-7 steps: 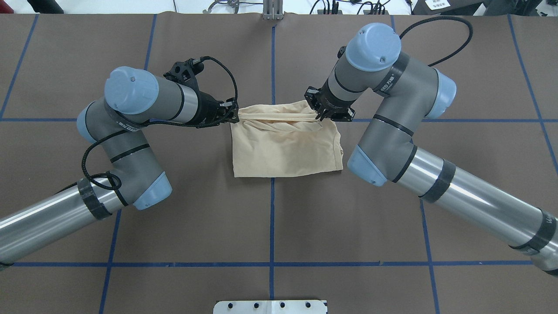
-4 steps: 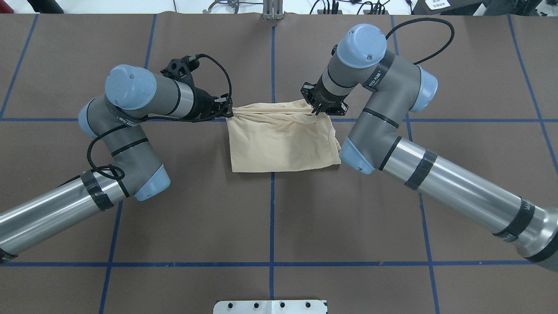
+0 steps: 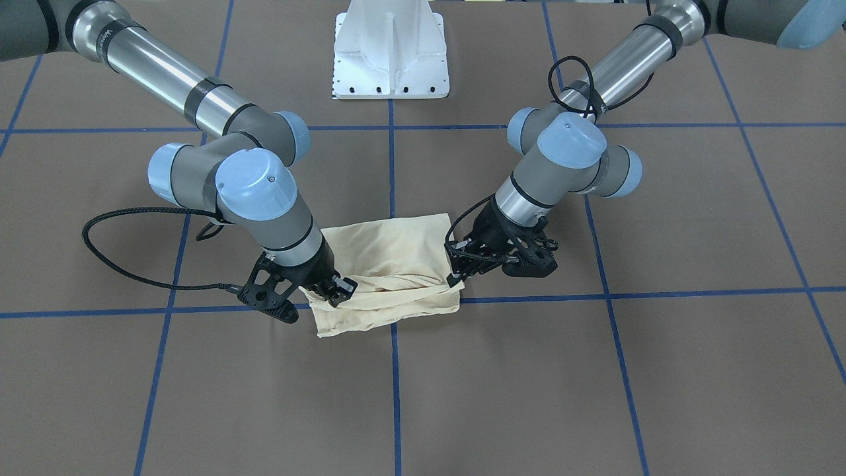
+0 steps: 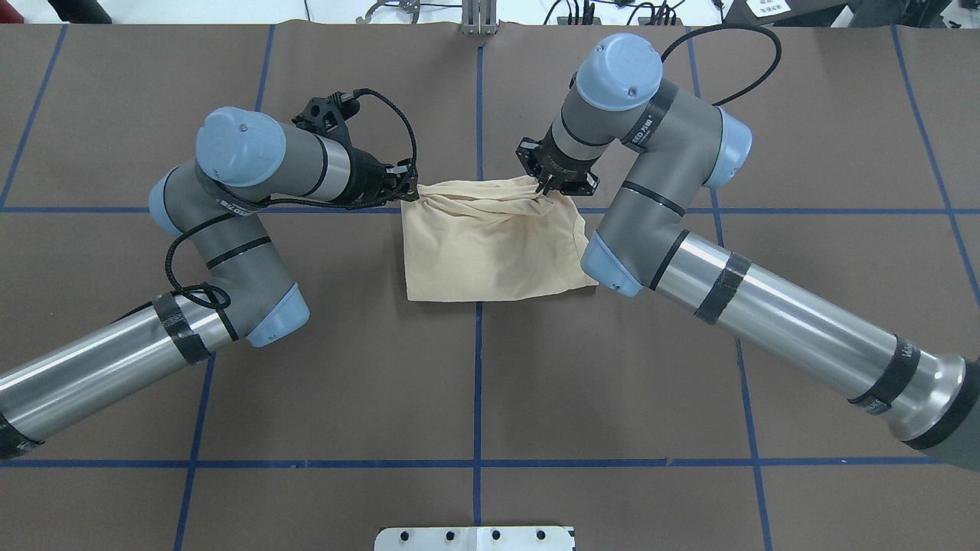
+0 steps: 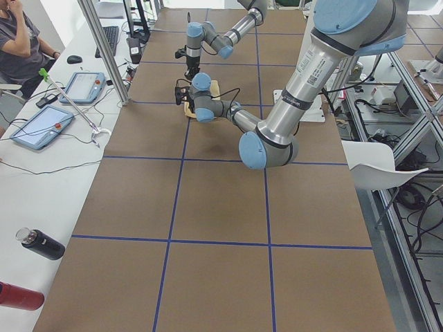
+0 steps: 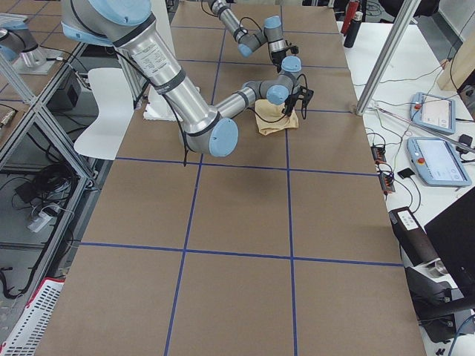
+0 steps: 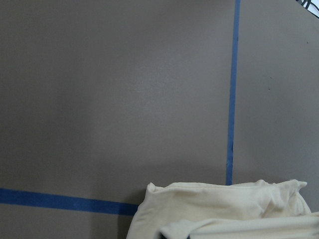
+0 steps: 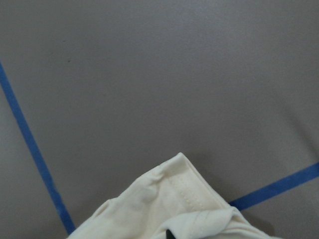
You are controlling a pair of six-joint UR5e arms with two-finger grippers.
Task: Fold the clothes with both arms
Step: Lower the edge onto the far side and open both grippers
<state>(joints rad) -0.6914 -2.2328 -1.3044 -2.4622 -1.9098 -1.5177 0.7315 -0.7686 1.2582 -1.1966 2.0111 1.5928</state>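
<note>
Wide open counter (image 4: pixel 475 383) stretches from the near edge of the shirt (image 4: pixel 490 252) to the white base plate (image 4: pixel 475 538). The shirt's far edge is taken: the left gripper (image 4: pixel 409 189) and right gripper (image 4: pixel 547 184) each pinch a corner there. The right arm (image 4: pixel 651 222) hangs over the shirt's near right corner, blocking that side. A pocket of open counter lies between the left arm (image 4: pixel 230 229) and the shirt's left edge. Beyond the grippers there is room too.

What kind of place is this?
Probably a robot lab: the left arm and right arm hold a shirt on a table gridded with blue tape, and control tablets lie on a bench.
</note>
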